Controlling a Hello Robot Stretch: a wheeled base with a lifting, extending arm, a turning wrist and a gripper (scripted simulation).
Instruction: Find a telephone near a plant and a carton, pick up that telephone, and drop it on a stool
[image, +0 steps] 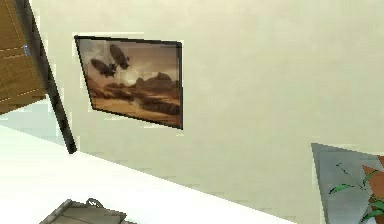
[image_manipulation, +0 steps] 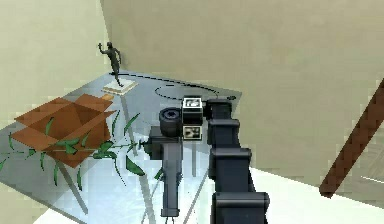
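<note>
Arm side view, end effector (image_manipulation: 162, 138) near plant (image_manipulation: 95, 150)

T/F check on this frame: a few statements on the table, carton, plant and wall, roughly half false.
The carton on the grey table is open at the top. True.
The dark statuette stands inside the carton. False: it stands on a pale base on the table, apart from the carton.
Green plant leaves spread next to the carton. True.
No picture hangs in the forward view. False: a framed painting hangs on the wall.
</note>
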